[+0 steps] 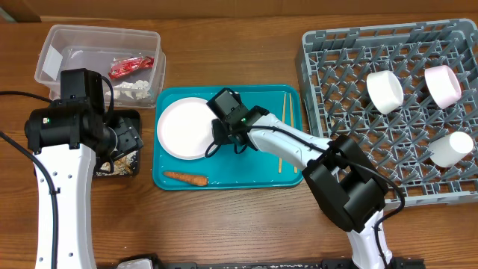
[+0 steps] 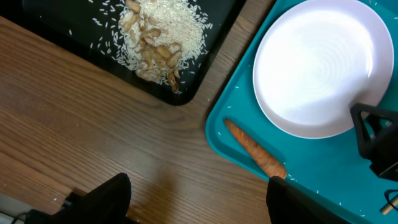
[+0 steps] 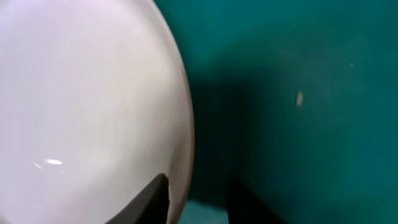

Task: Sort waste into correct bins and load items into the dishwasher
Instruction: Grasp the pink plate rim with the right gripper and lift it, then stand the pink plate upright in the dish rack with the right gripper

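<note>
On the teal tray [image 1: 246,175] lie the white plate [image 1: 183,127], the orange carrot [image 1: 185,178] and the chopsticks [image 1: 284,112]. My right gripper [image 1: 216,138] is at the plate's right edge. In the right wrist view its jaws [image 3: 198,186] stand narrow, one finger on the plate [image 3: 81,93] and the other outside the rim. My left gripper [image 1: 123,142] hangs over the black tray [image 1: 136,170]; it is open [image 2: 199,186]. Beige scraps [image 2: 158,37] lie in the black tray [image 2: 62,31].
The clear tub [image 1: 97,33] at the back left holds a red wrapper [image 1: 128,67] and white tissue [image 1: 138,88]. The grey dish rack [image 1: 336,75] on the right carries a bowl [image 1: 444,84] and two cups [image 1: 385,91] [image 1: 452,148].
</note>
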{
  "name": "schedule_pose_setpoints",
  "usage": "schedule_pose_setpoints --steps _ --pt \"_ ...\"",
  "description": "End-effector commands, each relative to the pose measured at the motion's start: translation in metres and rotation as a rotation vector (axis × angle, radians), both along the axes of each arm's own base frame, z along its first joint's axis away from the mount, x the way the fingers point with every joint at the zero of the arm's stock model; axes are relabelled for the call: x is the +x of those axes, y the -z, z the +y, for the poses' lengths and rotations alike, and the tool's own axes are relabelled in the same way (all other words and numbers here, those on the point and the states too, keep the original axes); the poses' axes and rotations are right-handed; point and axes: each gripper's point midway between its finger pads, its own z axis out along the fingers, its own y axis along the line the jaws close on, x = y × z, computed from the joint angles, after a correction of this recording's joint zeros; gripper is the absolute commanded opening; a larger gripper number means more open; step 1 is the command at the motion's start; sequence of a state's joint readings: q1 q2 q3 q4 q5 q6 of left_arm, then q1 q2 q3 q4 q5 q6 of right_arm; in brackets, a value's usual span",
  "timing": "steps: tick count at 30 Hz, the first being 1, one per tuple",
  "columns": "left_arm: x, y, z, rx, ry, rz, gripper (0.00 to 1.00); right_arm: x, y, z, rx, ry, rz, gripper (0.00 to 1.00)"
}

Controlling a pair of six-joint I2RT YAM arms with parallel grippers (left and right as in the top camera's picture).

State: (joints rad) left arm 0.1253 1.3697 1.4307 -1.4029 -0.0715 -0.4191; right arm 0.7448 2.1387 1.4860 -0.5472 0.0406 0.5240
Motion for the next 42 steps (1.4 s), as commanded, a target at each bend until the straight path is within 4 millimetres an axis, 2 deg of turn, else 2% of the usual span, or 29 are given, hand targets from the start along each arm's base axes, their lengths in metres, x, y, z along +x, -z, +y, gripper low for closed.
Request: schedule_pose_setpoints --steps 1,6,9,14,17,19,20,25,27,30,32,36,39,40,42 --pt "-0.001 -0.001 0.002 0.011 -0.017 -0.01 0.72 0.006 0.008 -0.018 -0.084 0.08 -0.016 0.24" --pt "0.001 -0.002 0.002 0.011 -0.018 -0.017 0.72 0.008 0.012 -0.059 -0.23 0.181 -0.019 0.09" --pt "0.001 -0.002 0.002 0.011 -0.017 -0.017 0.73 0.008 0.013 -0.078 -0.285 0.21 -0.005 0.08" --pt "0.001 -0.002 0.002 0.011 -0.017 -0.018 0.73 0.007 0.015 -0.097 -0.324 0.237 0.029 0.08" --pt "0.001 -0.002 0.002 0.011 -0.018 -0.019 0.73 0.004 0.017 -0.103 -0.33 0.253 0.056 0.09" --pt "0.002 -0.002 0.002 0.011 -0.018 -0.02 0.73 -0.001 0.019 -0.099 -0.301 0.244 0.095 0.25" --pt "0.002 -0.002 0.002 0.011 -0.018 -0.021 0.73 -0.003 0.02 -0.096 -0.285 0.238 0.111 0.27" --pt "0.002 -0.002 0.002 0.012 -0.017 -0.021 0.73 -0.01 0.022 -0.088 -0.242 0.22 0.156 0.27" --pt "0.002 -0.002 0.002 0.012 -0.017 -0.021 0.73 -0.011 0.022 -0.087 -0.239 0.22 0.158 0.23" --pt "0.002 -0.002 0.002 0.012 -0.017 -0.021 0.73 -0.011 0.022 -0.088 -0.24 0.22 0.158 0.04" --pt "0.002 -0.002 0.003 0.012 -0.017 -0.02 0.73 -0.009 0.02 -0.09 -0.239 0.226 0.158 0.04" --pt "0.002 -0.002 0.003 0.012 -0.017 -0.02 0.73 0.0 -0.001 -0.103 -0.222 0.257 0.143 0.04" --pt "0.002 -0.002 0.003 0.012 -0.018 -0.022 0.73 0.015 -0.038 -0.116 -0.191 0.267 0.097 0.04" --pt "0.002 -0.002 0.003 0.012 -0.018 -0.023 0.73 0.028 -0.074 -0.125 -0.156 0.258 0.036 0.04" --pt "0.003 -0.002 0.003 0.012 -0.018 -0.025 0.73 0.038 -0.111 -0.135 -0.13 0.224 -0.044 0.04"
